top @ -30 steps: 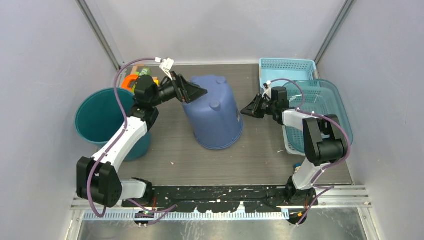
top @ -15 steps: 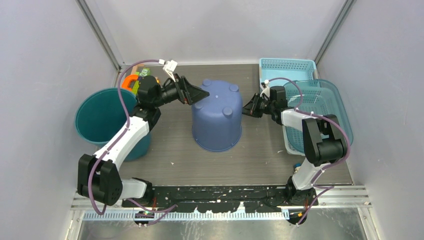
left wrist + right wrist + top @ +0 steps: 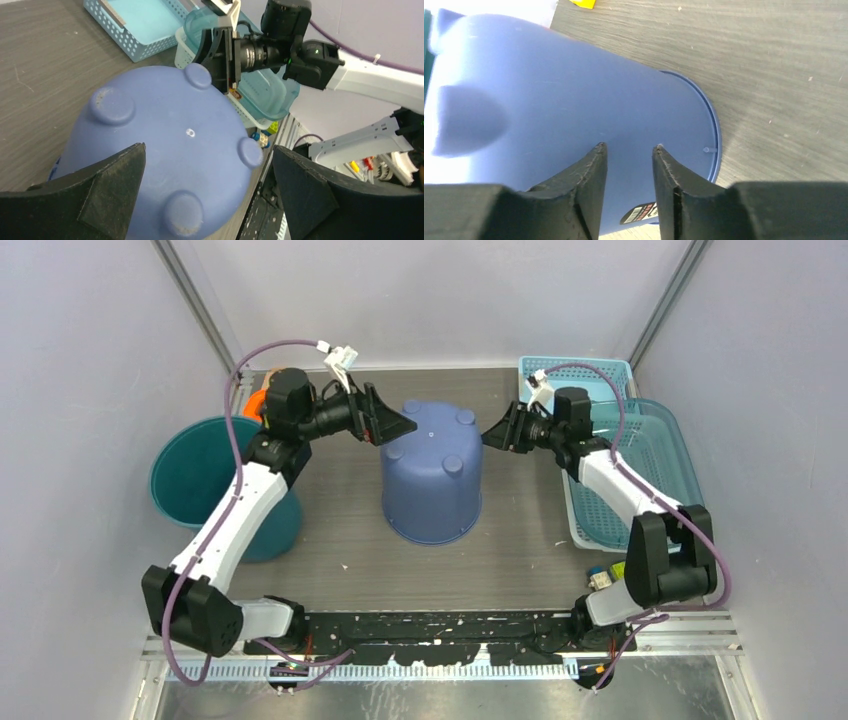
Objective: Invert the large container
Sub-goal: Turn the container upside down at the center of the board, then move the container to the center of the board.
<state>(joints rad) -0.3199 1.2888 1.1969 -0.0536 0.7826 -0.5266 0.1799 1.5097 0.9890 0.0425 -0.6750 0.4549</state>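
Container point(image 3: 432, 480) (upside down) stands between left hand point(image 3: 401, 426) and right hand point(image 3: 491, 438).

One blue container point(image 3: 432, 475), one teal bucket point(image 3: 200, 475) and two baskets point(image 3: 577, 377).

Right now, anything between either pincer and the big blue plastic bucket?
Nothing visible. The rounded blue plastic bucket stands mouth-down on the grey table; the left pincer and right pincer flank its upturned base, with nothing in between.
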